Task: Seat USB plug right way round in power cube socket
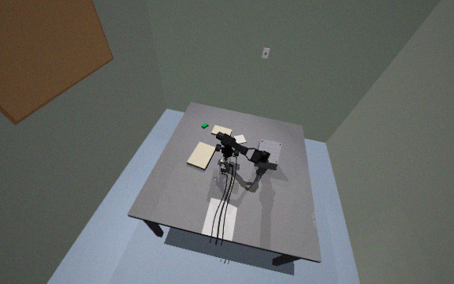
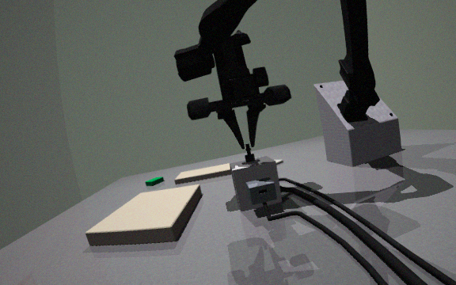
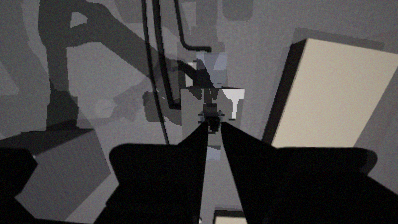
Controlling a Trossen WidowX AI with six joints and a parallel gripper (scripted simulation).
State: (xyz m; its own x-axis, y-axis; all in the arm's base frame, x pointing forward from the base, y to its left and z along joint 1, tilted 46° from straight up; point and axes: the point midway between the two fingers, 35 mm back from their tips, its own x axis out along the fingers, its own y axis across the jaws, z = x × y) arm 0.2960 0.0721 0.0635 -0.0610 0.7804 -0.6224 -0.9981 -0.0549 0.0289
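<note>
Six-joint arm, bent above the desk (image 1: 172, 189) (image 2: 54, 253), its wrist inclined and its pincer (image 1: 223, 161) (image 2: 248, 147) (image 3: 214, 125) pointing downward, the fingertips slightly parted.
</note>
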